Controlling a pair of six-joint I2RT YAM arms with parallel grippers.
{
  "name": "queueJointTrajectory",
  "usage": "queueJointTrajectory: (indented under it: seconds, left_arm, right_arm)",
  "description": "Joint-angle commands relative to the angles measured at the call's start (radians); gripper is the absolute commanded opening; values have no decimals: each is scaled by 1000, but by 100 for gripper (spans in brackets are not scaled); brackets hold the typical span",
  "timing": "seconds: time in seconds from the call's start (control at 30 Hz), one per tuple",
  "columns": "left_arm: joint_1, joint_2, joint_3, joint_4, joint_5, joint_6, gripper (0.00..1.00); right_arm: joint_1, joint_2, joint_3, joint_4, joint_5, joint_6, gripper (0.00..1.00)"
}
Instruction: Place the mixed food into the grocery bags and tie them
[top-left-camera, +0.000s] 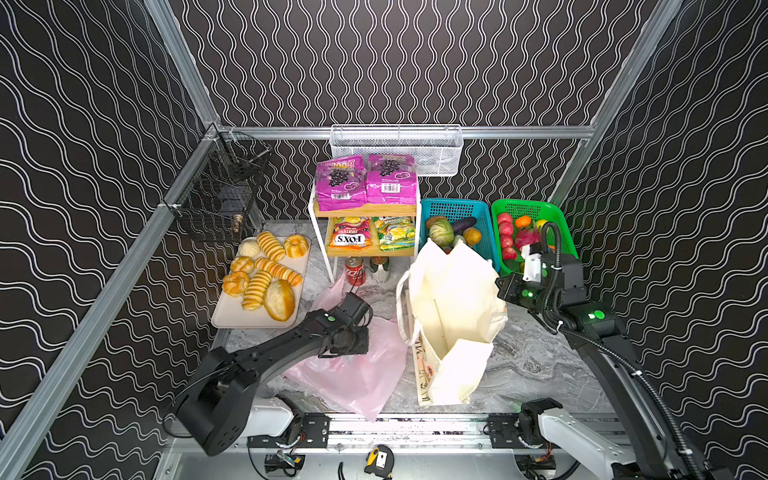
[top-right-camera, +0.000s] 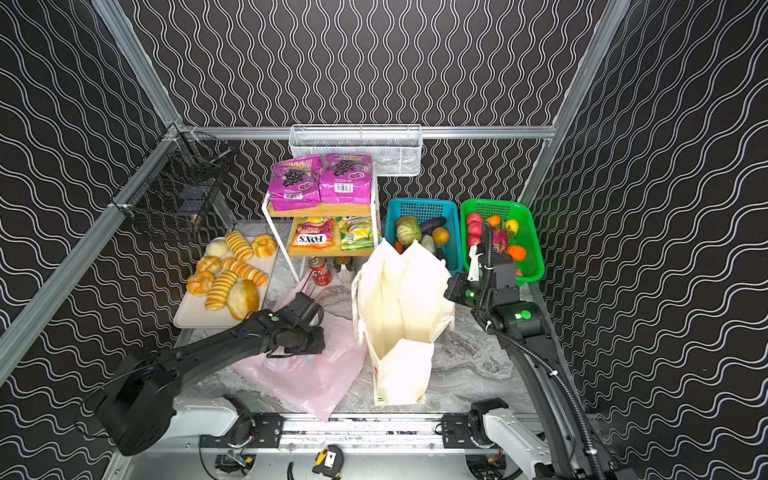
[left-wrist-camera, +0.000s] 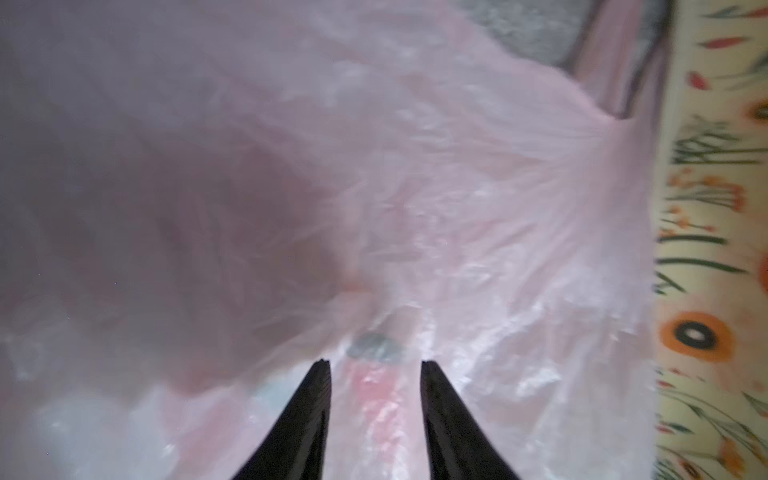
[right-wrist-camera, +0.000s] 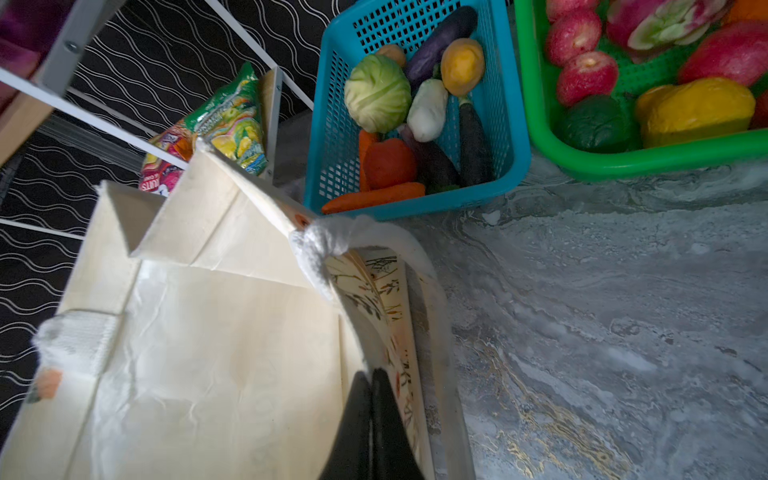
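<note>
The pink plastic bag (top-left-camera: 357, 374) (top-right-camera: 307, 374) lies crumpled on the marble table. My left gripper (left-wrist-camera: 376, 362) points down onto it, jaws apart. Between the fingers (left-wrist-camera: 320, 399) runs a ridge of pink film with a reddish shape under it. The cream tote (top-left-camera: 453, 299) (top-right-camera: 399, 299) stands open beside it. My right gripper (right-wrist-camera: 371, 374) is shut on the tote's rim at its printed side (right-wrist-camera: 390, 299). Magenta pouches (top-left-camera: 340, 183), a green-yellow pouch (top-left-camera: 395, 232) and a red can (top-left-camera: 355, 270) sit at the shelf. The cabbage (right-wrist-camera: 377, 93) lies in the blue basket.
A tray (top-left-camera: 232, 311) of bread rolls lies at the left. The white shelf rack (top-left-camera: 320, 232) stands at the back, with the blue basket (top-left-camera: 457, 208) and the green fruit basket (top-left-camera: 561, 232) to its right. A black wire basket (top-left-camera: 216, 195) hangs on the left rail.
</note>
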Motion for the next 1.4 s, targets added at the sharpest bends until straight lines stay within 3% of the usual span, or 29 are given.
queueJointTrajectory:
  seconds: [0.0, 0.27, 0.47, 0.6, 0.73, 0.87, 1.0, 1.1, 1.17, 1.37]
  left_arm:
    - [-1, 28, -29, 34, -113, -71, 40]
    - [24, 52, -124, 6, -252, -154, 31]
    - [79, -56, -141, -97, -364, -210, 29]
    - [124, -131, -129, -122, -399, -167, 32]
    - [121, -192, -63, -65, -284, -20, 47]
    - [100, -292, 31, 5, -100, 79, 63]
    - [88, -337, 147, 165, 147, 78, 77]
    - [52, -254, 277, 241, 279, 87, 87]
    - [16, -159, 396, 200, 330, 120, 87]
    - [-92, 76, 642, 104, 373, 205, 89]
  right_arm:
    - [-2, -28, 29, -19, 82, -8, 0]
    - [-3, -144, -5, -42, 193, -16, 0]
    - [-3, -169, -48, 23, 71, -35, 0]
    - [-3, -113, -76, 24, 53, 0, 0]
    - [-3, -83, -82, 75, -22, 14, 0]
    - [-3, -66, -61, 69, 6, 18, 3]
    - [-4, -35, -19, 9, 29, -6, 10]
    - [-3, -15, 2, -33, 38, -14, 16]
    - [-3, -9, 14, -57, 46, -15, 17]
    - [-3, -28, 8, -77, 26, -13, 21]
